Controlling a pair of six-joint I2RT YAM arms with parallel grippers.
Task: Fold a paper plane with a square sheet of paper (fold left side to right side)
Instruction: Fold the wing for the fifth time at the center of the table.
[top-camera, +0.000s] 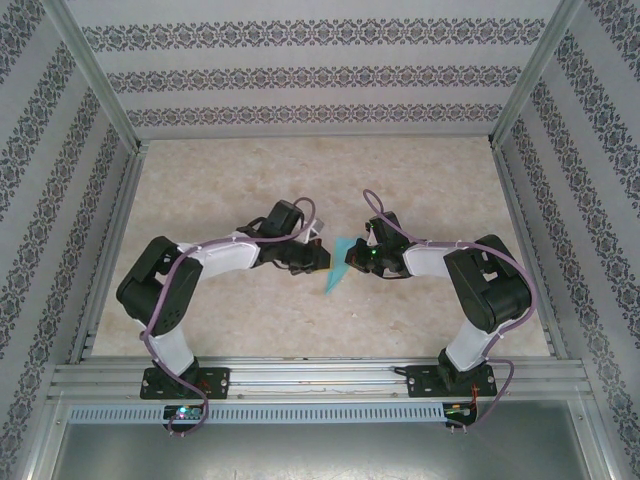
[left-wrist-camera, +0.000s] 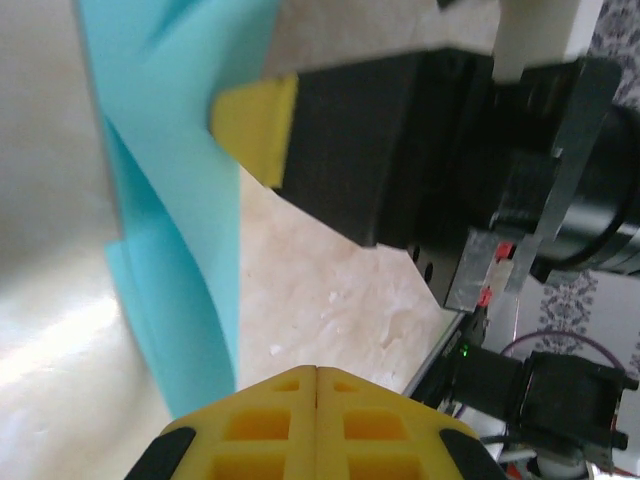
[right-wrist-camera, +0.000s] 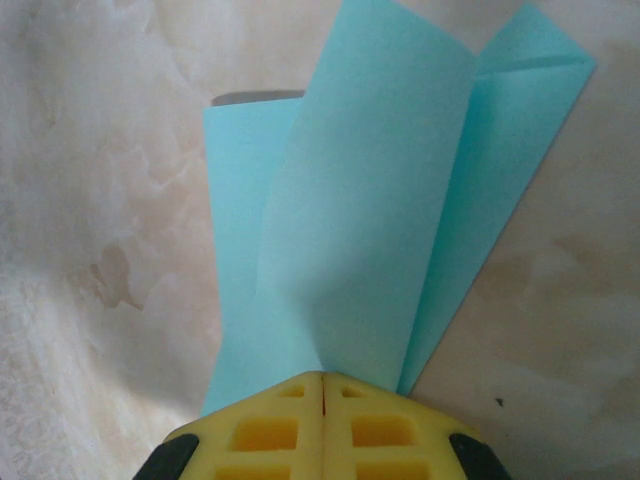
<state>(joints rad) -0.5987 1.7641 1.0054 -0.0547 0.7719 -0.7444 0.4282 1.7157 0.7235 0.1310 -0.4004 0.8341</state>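
Turquoise and many-layered, the plane (right-wrist-camera: 380, 200) is already a slim dart, not a flat square, so the big folds look done. What seems left is firming the creases or setting the wings, though I can't tell which fold is in hand. It sits at the middle of the table (top-camera: 220, 190), between the two grippers, its narrow end pointing toward the near edge. The right gripper (right-wrist-camera: 322, 385) has its fingers pressed together, and the paper fans out from just under their tips, so it appears pinched there. The left gripper (left-wrist-camera: 316, 385) is also closed, yellow pads meeting with nothing between them and the paper just beside on its right. The top view gives the layout: both arms are bent inward, meeting over the dart. From the right wrist the flaps are plain, one over another, with a crease running away from the fingers. The left wrist view adds the side aspect: the sheet rises off the table, curving, with the right gripper's yellow pad against it.
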